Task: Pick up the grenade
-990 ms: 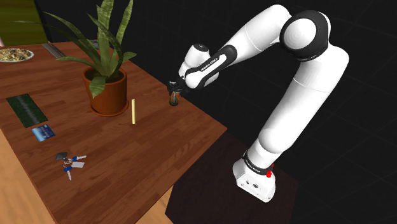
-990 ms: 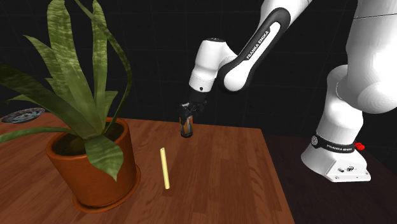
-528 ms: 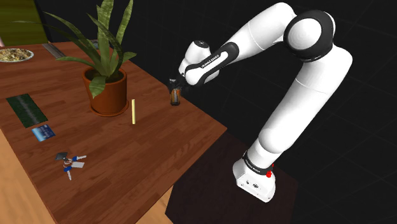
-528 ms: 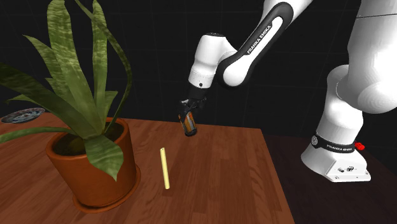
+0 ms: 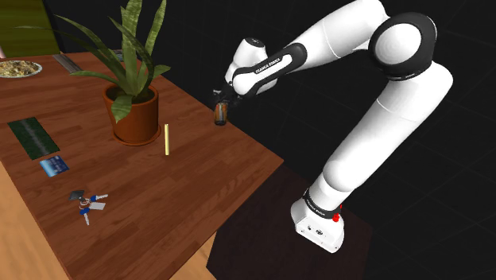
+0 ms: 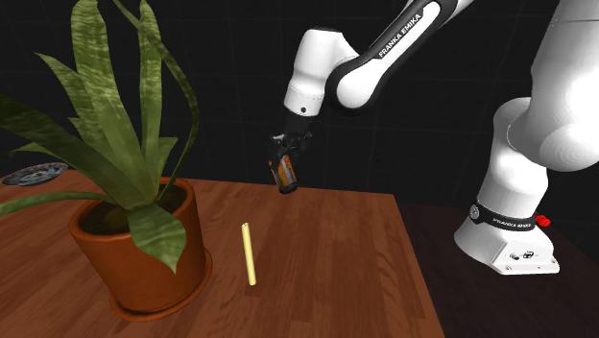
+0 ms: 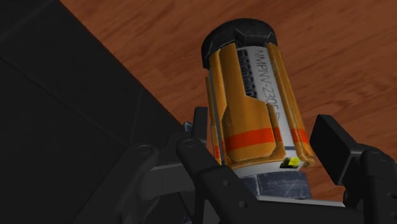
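Clasping cylindrical orange grenade (image 7: 254,108), black-capped

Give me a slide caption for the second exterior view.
Franka arm's tool holds an orange-and-black grenade tilted over the wooden table, potted plant in foreground.

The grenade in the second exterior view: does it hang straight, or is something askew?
The orange and black grenade hangs tilted in the hand, its lower end leaning toward that view's right, while the table looks level. The fingers clasp it near its upper end. Nothing else stands out.
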You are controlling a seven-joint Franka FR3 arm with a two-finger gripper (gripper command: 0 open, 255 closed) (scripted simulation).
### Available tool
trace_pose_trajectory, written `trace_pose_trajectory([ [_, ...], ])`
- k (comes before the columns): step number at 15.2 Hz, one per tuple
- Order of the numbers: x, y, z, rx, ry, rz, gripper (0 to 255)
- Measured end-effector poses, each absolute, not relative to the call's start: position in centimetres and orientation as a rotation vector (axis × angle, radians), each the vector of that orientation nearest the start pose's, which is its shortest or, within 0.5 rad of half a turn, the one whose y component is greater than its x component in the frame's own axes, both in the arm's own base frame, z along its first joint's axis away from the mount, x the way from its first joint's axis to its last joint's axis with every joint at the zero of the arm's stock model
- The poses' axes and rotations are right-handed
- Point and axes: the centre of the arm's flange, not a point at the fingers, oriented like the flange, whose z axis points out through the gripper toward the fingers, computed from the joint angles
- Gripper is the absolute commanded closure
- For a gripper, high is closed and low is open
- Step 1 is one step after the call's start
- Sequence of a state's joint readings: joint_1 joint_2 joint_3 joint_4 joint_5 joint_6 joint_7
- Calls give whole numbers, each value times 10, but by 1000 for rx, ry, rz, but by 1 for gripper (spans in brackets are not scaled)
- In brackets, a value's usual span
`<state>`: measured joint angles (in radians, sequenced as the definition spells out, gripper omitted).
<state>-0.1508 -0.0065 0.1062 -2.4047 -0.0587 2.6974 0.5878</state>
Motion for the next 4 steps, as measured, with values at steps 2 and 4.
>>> trace_pose_trajectory([
  [2, 516, -21, 358, -2931, 879, -458, 255],
  [4, 516, -21, 365, -2931, 879, -458, 255],
])
